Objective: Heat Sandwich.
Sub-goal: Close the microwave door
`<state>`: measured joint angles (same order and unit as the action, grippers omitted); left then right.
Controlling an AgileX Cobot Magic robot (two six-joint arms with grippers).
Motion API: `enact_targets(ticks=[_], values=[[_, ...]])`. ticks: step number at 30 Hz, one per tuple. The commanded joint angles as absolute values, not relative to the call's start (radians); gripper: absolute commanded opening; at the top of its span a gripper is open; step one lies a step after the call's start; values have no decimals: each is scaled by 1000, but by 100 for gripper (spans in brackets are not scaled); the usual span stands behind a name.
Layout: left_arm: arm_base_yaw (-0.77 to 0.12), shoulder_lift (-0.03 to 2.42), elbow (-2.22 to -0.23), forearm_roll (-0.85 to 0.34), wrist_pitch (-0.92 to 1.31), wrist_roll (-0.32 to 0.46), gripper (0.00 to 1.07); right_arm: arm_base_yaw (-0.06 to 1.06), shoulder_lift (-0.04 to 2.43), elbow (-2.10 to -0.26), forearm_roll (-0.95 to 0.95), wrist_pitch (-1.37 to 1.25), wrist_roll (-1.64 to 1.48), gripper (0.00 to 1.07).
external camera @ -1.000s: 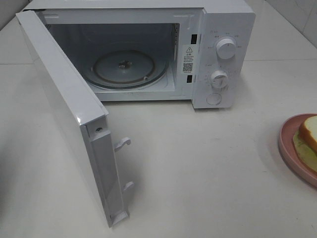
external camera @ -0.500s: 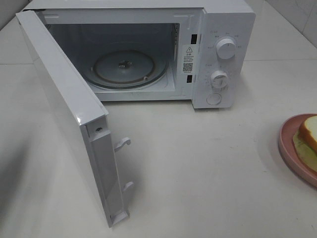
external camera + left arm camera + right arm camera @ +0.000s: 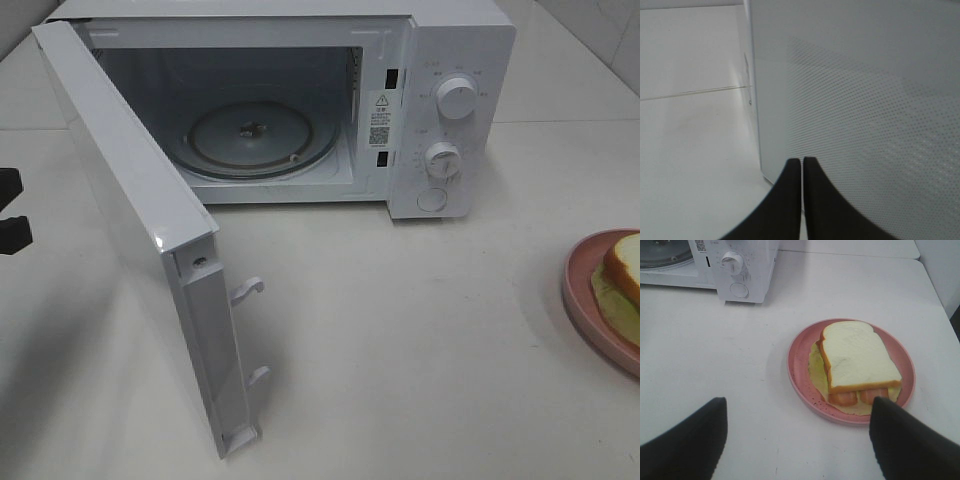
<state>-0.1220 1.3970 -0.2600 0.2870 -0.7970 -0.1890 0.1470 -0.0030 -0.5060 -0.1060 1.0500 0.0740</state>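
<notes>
Currently the sandwich (image 3: 856,362), two pale square bread slices with tan crusts over a reddish and greenish filling, lies on the round pink plate (image 3: 799,365) at the right edge of the white counter (image 3: 420,330), well apart from the white microwave oven (image 3: 440,110), whose door (image 3: 140,250) stands open. The right gripper (image 3: 797,437) is the nearer effector: the sandwich lies just ahead of it, between the lines of its two black fingers (image 3: 690,445). No long axis governs the approach, since the slices are nearly square. Its jaws stand wide apart and hold nothing. The left gripper (image 3: 802,200) is pressed together, empty, just beside the door's outer face.
</notes>
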Motion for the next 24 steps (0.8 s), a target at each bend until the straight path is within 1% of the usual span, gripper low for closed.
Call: enact_targets(ticks=[1,2,5,6,8,10,13,14,16,20,23,24], values=[[-172,1423,-290,227,-816,-157,1,139,-29,-503,-109,1040,63,76],[-198,1440,-300,206,-819,-153,1,139,-29,-503,-109,1040,63,76],[-223,1451,-311,188,-813,-140,1,139,-29,-503,-109,1040,63,76],[-249,1463,-321,163,-812,-112,1,139,-29,-503,-109,1040,63,76],[-276,1476,-335,135,-811,-82,1,139,-29,-503,-109,1040,63,76],[-288,1484,-343,122,-810,-73,1,139,-29,-503,-109,1040,63,76],[-322,1516,-370,77,-808,-70,1,139,-29,-503,-109,1040,63,76],[-322,1516,-370,77,-808,-70,1,139,-29,-503,-109,1040,63,76],[-355,1538,-395,63,-808,-70,1,139,-29,-503,-109,1040,63,76],[-385,1560,-421,53,-804,-70,1,139,-29,-503,-109,1040,63,76],[-426,1590,-458,28,-785,-61,1,139,-29,-503,-109,1040,63,76],[-426,1590,-458,28,-785,-61,1,139,-29,-503,-109,1040,63,76]])
